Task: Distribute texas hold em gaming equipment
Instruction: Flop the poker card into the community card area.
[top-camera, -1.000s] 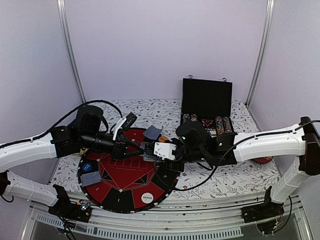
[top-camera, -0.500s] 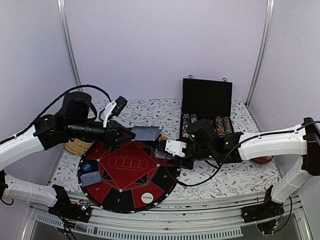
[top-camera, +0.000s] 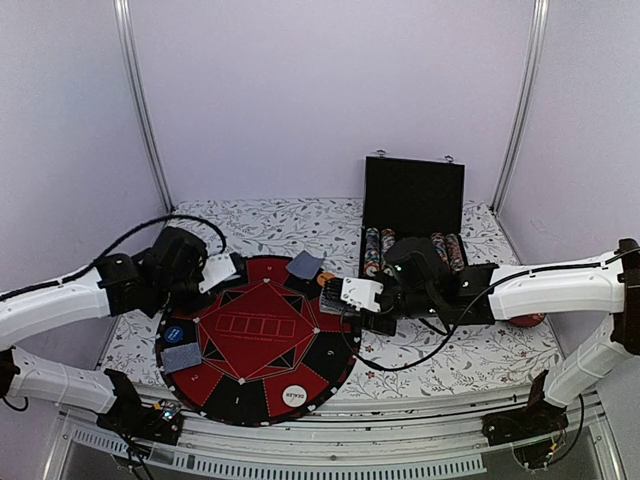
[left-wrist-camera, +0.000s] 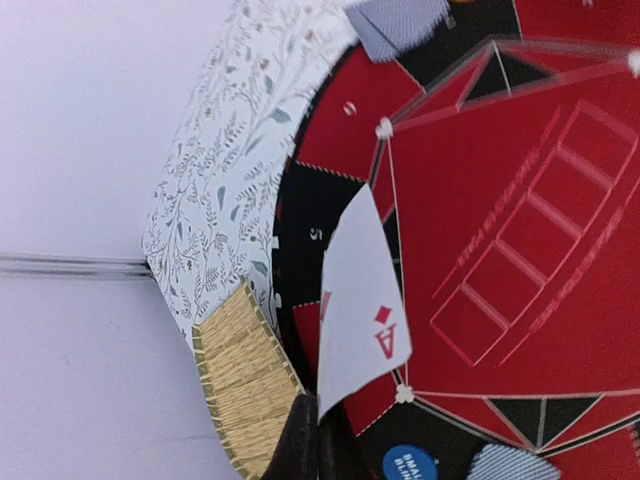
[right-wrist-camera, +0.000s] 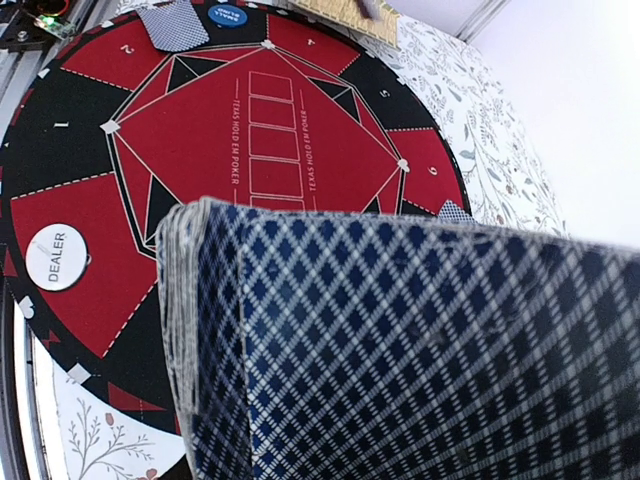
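Nearest, the white DEALER disc (top-camera: 294, 396) lies on the round red-and-black mat (top-camera: 258, 345). A face-down card (top-camera: 181, 357) and a blue disc (top-camera: 176, 335) sit at the mat's left rim. The left gripper (left-wrist-camera: 315, 445) is clenched on one card, the ace of diamonds (left-wrist-camera: 360, 300), over the mat's far-left edge. The right gripper (top-camera: 342, 299) grasps the deck (right-wrist-camera: 400, 340) at the right edge. Beyond lie a second face-down card (top-camera: 304, 265) and an orange disc (top-camera: 326, 279). Farthest, the black case (top-camera: 413, 195) stands open, with chip stacks (top-camera: 447, 248) in its tray.
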